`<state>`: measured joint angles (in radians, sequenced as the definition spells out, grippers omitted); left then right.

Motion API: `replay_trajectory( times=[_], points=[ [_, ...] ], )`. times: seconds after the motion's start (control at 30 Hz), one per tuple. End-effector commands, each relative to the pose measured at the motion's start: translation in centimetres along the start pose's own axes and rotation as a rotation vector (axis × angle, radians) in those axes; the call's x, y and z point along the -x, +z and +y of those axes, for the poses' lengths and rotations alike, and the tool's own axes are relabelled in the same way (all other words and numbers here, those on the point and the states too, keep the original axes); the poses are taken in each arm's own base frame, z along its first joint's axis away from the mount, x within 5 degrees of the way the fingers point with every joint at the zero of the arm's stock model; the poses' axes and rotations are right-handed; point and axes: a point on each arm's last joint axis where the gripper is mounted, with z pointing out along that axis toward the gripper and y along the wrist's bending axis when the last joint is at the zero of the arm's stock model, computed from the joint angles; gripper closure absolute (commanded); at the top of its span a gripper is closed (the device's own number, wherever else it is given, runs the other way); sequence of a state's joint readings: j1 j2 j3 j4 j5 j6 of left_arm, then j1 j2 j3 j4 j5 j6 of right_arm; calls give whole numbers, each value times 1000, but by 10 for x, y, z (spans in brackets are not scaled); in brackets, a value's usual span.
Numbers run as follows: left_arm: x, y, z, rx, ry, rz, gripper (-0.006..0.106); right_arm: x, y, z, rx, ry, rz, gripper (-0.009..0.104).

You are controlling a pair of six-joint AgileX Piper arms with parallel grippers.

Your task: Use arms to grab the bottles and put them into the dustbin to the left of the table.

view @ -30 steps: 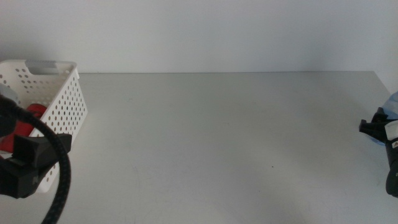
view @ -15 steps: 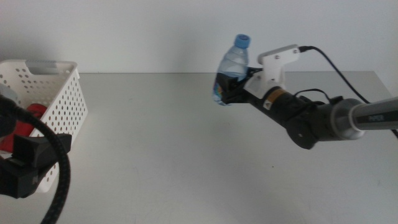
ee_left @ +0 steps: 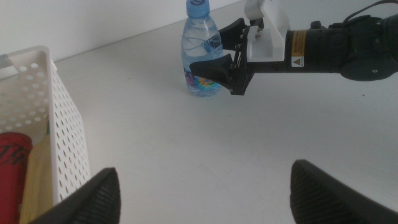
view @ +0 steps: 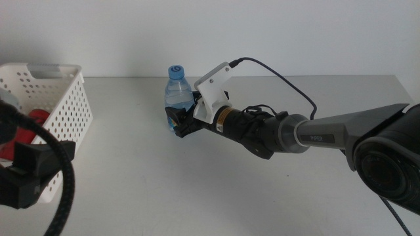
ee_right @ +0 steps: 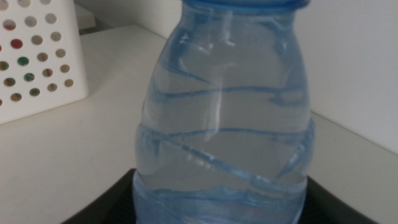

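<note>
While the right gripper [ee_left: 221, 65] stood with jaws closed, the water bottle [ee_left: 201, 55] stood upright between them on the table [view: 197, 183]. Thin, smooth plastic looked light and crushable; its lower body seemed the safest hold. The left gripper [ee_left: 202, 190] waited wide open, well short of it.

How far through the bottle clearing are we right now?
The red can already lies in the dustbin. The water bottle stands upright on the table, with the right gripper at it, jaws closed around its lower part. It is not binned yet. The left gripper waits open beside the dustbin.
</note>
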<state>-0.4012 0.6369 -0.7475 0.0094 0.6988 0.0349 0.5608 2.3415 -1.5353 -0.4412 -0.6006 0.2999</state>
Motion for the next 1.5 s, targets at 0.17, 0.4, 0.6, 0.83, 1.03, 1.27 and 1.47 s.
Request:
replay_trajectory(
  times=[0.17, 0.4, 0.6, 0.83, 1.03, 1.27, 1.47],
  points=[
    [13, -5, 0, -2, -12, -97, 7, 58, -5, 4, 27, -20, -189, 41],
    [13, -5, 0, -2, -12, -97, 7, 78, -23, 5, 25, 84, -102, 8],
    [13, -5, 0, -2, -12, -97, 7, 103, -67, 8, 40, 83, -17, 16],
    [13, -5, 0, -2, -12, -97, 7, 146, -145, 18, -13, 82, 14, 20],
    [13, -5, 0, -2, -12, -97, 7, 180, -213, 31, -52, 162, -16, 20],
    [13, -5, 0, 3, -7, -97, 7, 201, -282, 51, -137, 192, -97, 20],
    [13, -5, 0, 3, -7, -97, 7, 219, -315, 65, -162, 125, 73, 20]
  ],
)
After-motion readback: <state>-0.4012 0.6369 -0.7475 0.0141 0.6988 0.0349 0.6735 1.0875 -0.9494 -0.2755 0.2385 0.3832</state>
